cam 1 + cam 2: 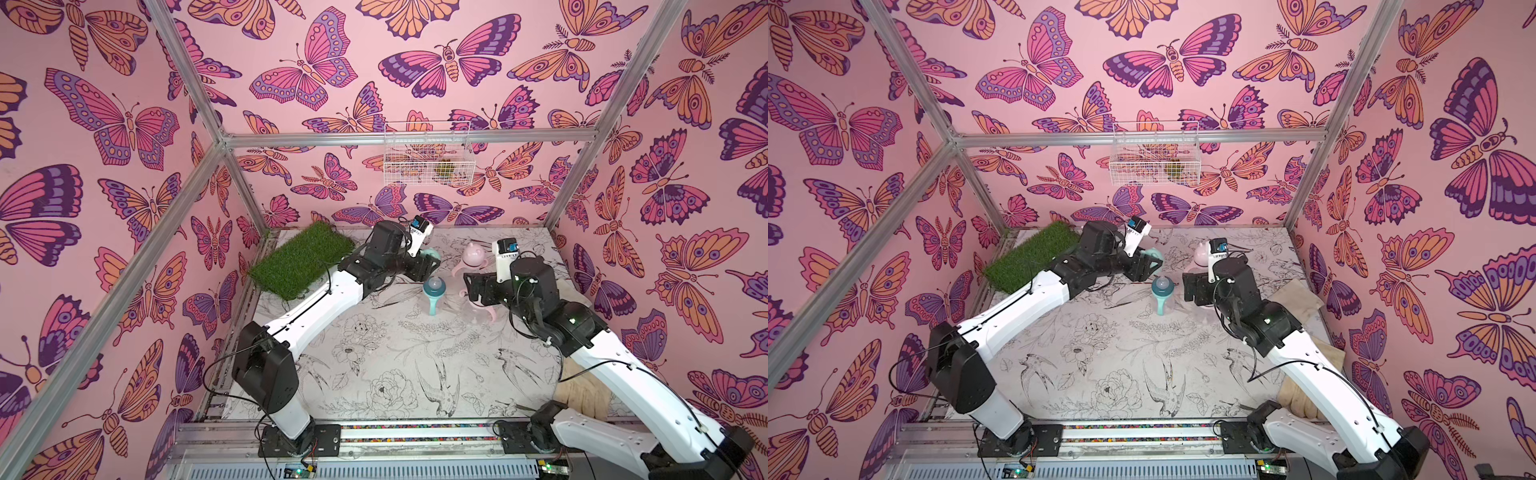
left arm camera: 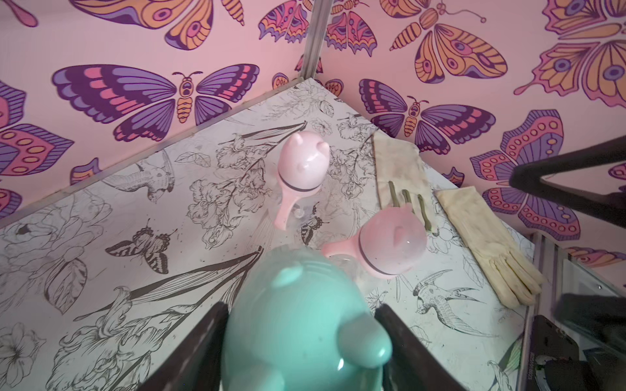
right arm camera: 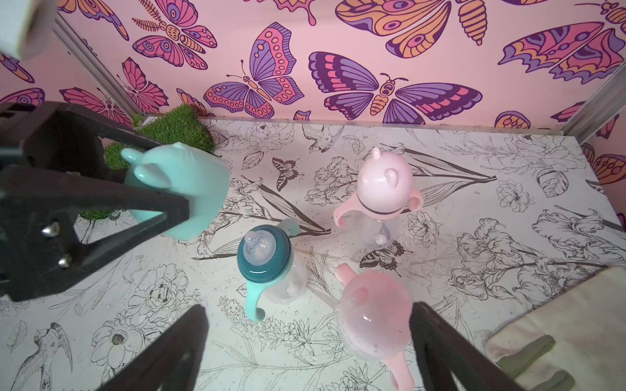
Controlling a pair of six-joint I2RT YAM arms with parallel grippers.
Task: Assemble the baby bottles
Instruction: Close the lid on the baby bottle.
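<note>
I log butterfly-papered walls (image 1: 332, 83), a bird-and-flower tabletop (image 1: 395, 353) and a grass mat (image 1: 303, 259) in its far corner. My left gripper (image 2: 301, 321) clamps the teal cap (image 2: 298, 298); my right gripper (image 3: 308, 309) gapes wide.

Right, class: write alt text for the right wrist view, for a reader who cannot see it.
The left gripper holds a teal eared cap near an uncapped teal bottle standing on the table, nipple bare. One capped pink bottle stands nearby, another pink bottle close by the open right gripper.
</note>
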